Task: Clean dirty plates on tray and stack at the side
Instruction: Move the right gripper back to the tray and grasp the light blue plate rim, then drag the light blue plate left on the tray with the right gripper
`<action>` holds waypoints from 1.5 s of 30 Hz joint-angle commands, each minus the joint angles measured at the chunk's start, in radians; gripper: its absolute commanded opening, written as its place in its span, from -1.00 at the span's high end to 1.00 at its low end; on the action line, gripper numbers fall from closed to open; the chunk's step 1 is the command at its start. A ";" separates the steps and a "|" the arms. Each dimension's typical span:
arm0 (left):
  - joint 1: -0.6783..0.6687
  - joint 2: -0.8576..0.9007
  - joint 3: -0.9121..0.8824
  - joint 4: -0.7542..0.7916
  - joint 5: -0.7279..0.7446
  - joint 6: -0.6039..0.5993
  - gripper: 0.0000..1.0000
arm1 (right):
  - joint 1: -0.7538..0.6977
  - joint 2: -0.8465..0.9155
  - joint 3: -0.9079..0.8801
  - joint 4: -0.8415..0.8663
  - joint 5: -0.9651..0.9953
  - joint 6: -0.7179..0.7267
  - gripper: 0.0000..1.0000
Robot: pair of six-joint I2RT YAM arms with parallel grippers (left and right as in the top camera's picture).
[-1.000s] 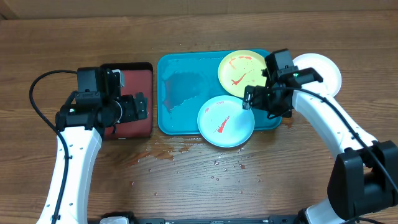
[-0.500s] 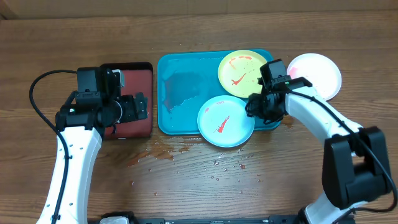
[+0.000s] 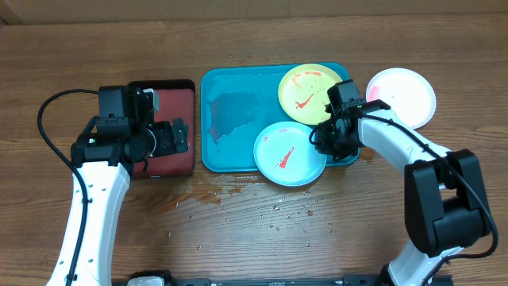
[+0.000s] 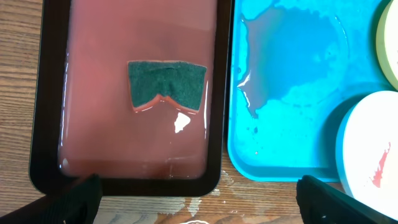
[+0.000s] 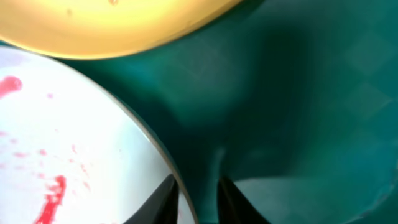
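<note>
Brown wood counter [image 3: 254, 238], wet in front of the turquoise tray [image 3: 230, 119]. On the tray, the yellow-green plate [image 3: 308, 94] and light blue plate [image 3: 290, 155] carry red sauce. The white plate [image 3: 401, 95] lies alone beside it (pinkish, so I doubt it's clean). Nothing is stacked yet. My right fingers [image 5: 166, 194] pinch the light blue plate's rim, and my left fingers [image 4: 68, 199] are spread wide over the sponge [image 4: 166, 84].

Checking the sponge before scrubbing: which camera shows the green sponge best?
The left wrist view: the sponge lies in plain sight, flat in reddish water in the black-rimmed tray. Overhead, the left gripper hangs over that tray and I cannot make the sponge out beneath it. The right wrist view does not show it.
</note>
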 commanded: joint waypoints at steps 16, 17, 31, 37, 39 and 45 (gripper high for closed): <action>-0.007 -0.018 0.021 0.000 0.012 0.019 -1.00 | 0.032 0.003 0.026 0.162 -0.254 0.150 0.92; -0.007 -0.018 0.021 0.000 0.012 0.019 -0.99 | 0.045 0.003 0.026 0.184 -0.254 0.168 0.92; -0.007 -0.018 0.021 0.000 0.012 0.008 -1.00 | 0.187 0.003 0.026 0.388 0.021 0.400 0.92; -0.007 -0.018 0.021 0.000 0.011 -0.008 -0.99 | 0.191 0.003 0.026 0.426 0.028 0.469 0.92; -0.007 -0.018 0.021 0.001 0.011 -0.011 -1.00 | 0.198 0.003 0.026 0.433 0.027 0.472 0.90; -0.007 -0.018 0.021 0.001 0.011 -0.023 -0.99 | 0.234 0.003 0.026 0.410 0.061 0.547 0.92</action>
